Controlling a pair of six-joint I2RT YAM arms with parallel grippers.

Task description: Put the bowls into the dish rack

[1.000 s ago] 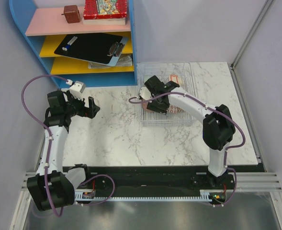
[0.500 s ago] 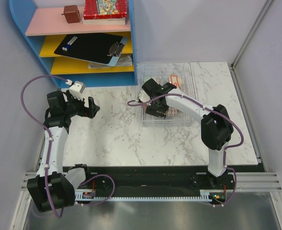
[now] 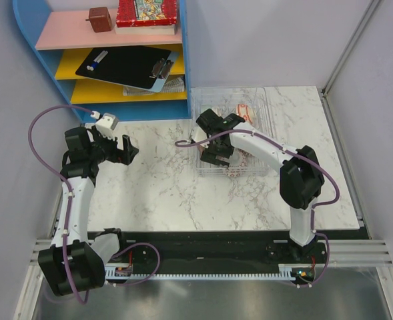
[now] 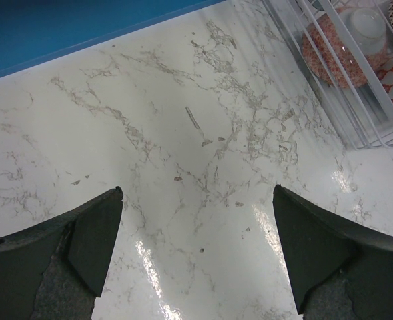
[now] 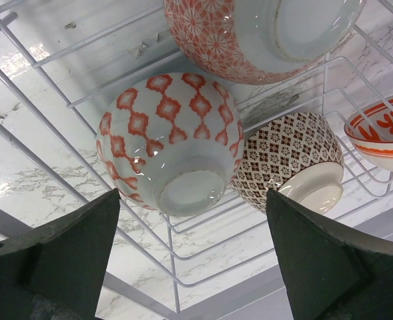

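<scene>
The clear dish rack [image 3: 263,97] stands at the table's back middle. In the right wrist view its white wires [image 5: 173,257] hold several bowls mostly upside down: a pale bowl with red diamond marks [image 5: 169,137], a brown mesh bowl [image 5: 289,157], an orange-red floral bowl [image 5: 246,33] and an orange-rimmed bowl [image 5: 383,130]. My right gripper [image 5: 193,257] [image 3: 213,155] is open and empty over the rack's near-left part, close to the pale bowl. My left gripper [image 4: 196,247] [image 3: 127,148] is open and empty over bare marble, left of the rack [image 4: 356,113].
A blue shelf unit [image 3: 109,60] with a clipboard, books and a brown box stands at the back left. The marble table [image 3: 163,193] ends at a black strip in front. Grey walls close off both sides.
My right gripper has moved slightly nearer over the rack's near-left part. The left arm has not moved.
</scene>
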